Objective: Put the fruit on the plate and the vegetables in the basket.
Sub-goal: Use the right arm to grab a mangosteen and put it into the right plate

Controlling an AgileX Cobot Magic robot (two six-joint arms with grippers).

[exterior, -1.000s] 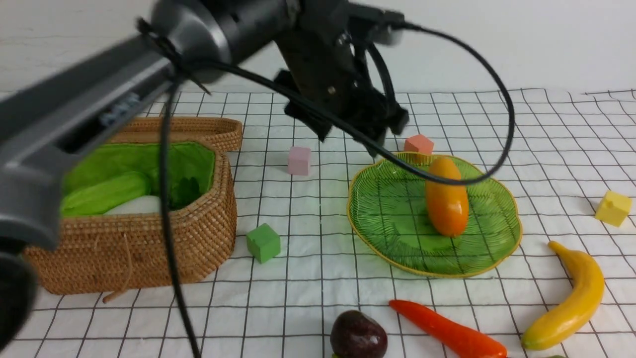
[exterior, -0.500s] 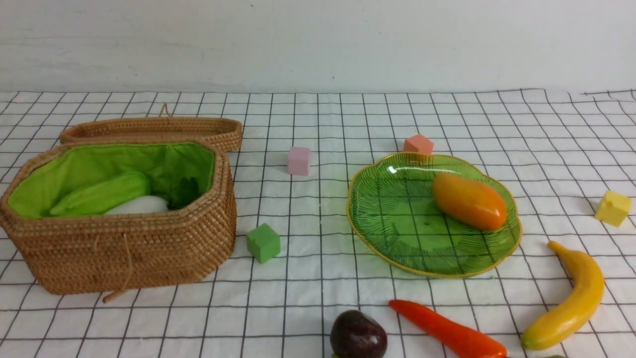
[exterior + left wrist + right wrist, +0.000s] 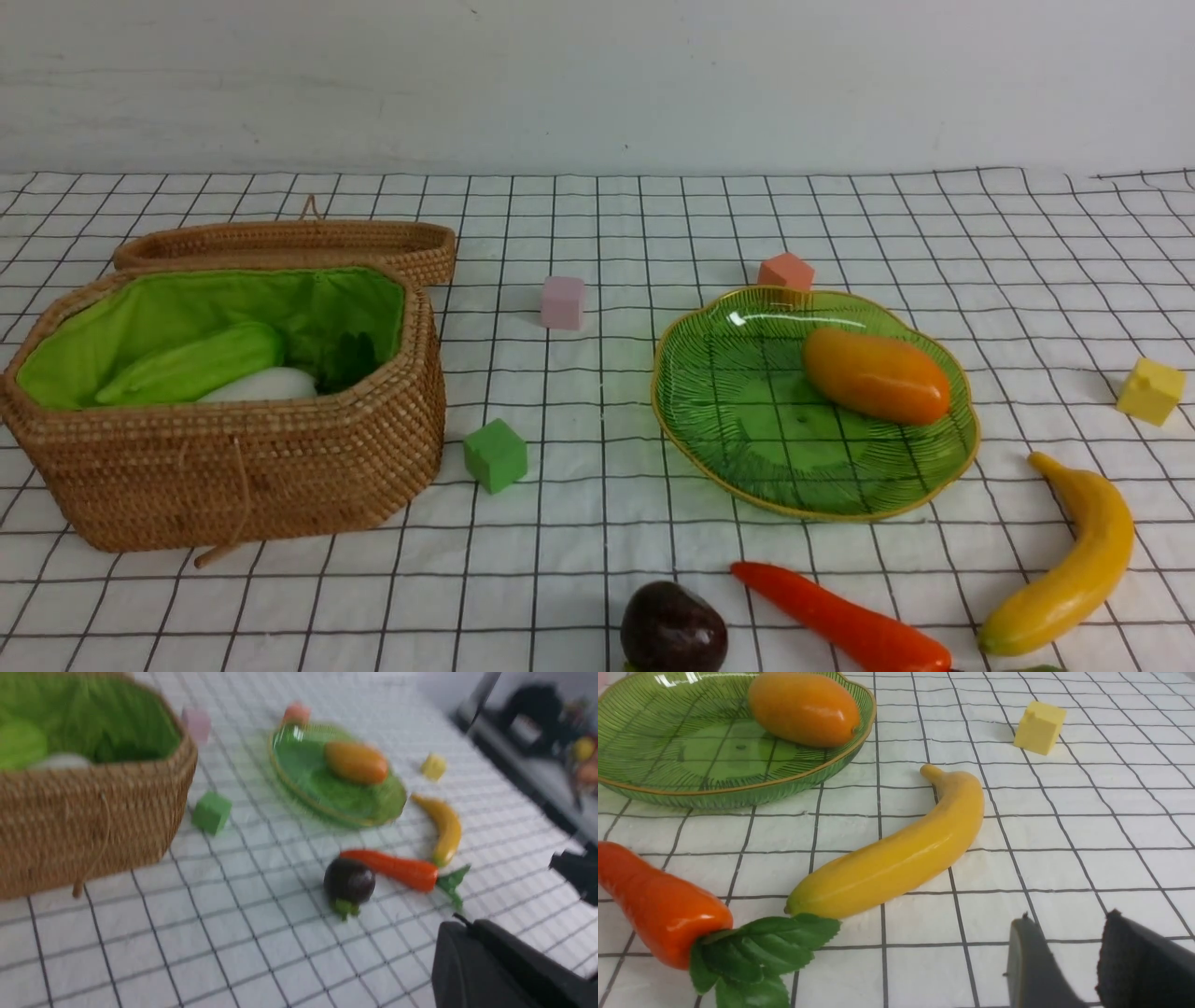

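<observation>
On the translucent green gold-rimmed glass plate, the orange-yellow oval mango now lies released and rolled crosswise, and the left arm has withdrawn from the front view. The left gripper has its jaws shut. The right gripper hangs empty, jaws narrowly parted, near the curved yellow banana. Judged: one fruit is placed, while the banana, dark purple round fruit and red-orange carrot remain outstanding.

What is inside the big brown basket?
Inside the basket, in its green cloth lining, lie a light green ridged vegetable and a white radish with dark leaves. The near wall hides their undersides and the bottom.
</observation>
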